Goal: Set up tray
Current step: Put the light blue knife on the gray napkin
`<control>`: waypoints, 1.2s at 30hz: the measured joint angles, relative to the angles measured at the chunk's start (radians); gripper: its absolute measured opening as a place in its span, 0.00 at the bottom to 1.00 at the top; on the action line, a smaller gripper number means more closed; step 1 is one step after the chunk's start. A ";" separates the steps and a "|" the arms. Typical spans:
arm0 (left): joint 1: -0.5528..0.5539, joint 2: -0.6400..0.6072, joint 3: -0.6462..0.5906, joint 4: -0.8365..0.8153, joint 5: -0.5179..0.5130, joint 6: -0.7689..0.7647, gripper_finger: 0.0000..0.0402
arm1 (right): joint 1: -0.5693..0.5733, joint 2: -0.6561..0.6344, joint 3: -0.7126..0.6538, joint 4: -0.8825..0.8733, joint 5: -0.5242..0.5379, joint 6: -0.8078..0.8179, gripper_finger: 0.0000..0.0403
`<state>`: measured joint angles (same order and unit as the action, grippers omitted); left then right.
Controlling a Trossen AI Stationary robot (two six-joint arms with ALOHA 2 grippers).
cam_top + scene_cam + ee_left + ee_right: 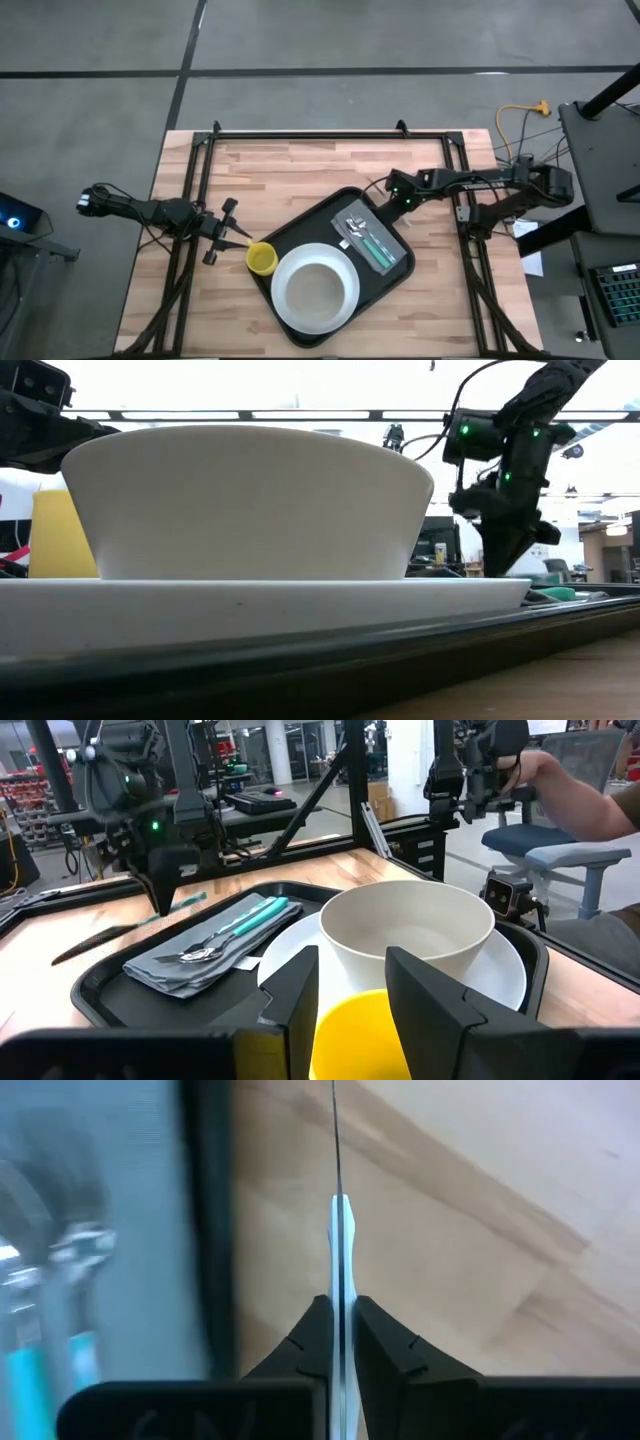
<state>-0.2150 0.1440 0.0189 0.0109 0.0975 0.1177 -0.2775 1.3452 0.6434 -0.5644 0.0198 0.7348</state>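
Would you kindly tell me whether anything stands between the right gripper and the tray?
Nothing visible does. The right gripper, shut on a thin metal utensil, is just outside the tray, over bare wooden table beside its rim, near the napkin.

blurred cutlery [60, 1280] beside tray rim [212, 1230]

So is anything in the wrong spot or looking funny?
A little. The tray sits crooked on the table, turned at an angle to its edges. The knife isn't with the spoon and fork on the napkin; the right end effector pinches it on edge beside the tray.
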 joint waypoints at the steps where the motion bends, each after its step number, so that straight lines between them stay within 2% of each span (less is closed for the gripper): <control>1: 0.000 0.000 0.000 0.000 0.000 0.000 0.26 | 0.000 -0.018 0.000 0.000 -0.017 -0.002 0.03; 7: 0.000 0.000 0.000 0.000 0.000 0.000 0.26 | 0.008 -0.130 -0.012 0.001 -0.101 0.023 0.03; 12: 0.000 0.000 0.000 0.000 0.000 0.000 0.26 | 0.061 -0.152 -0.034 0.013 -0.153 0.070 0.03; 22: 0.000 0.000 0.000 0.000 0.000 0.000 0.26 | 0.178 -0.152 -0.176 0.408 -0.211 0.155 0.03; 36: 0.000 0.000 0.000 0.000 0.000 0.000 0.26 | 0.189 -0.152 -0.313 0.586 -0.203 0.259 0.03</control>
<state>-0.2147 0.1438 0.0189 0.0109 0.0975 0.1177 -0.0887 1.1931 0.3300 0.0217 -0.1837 0.9939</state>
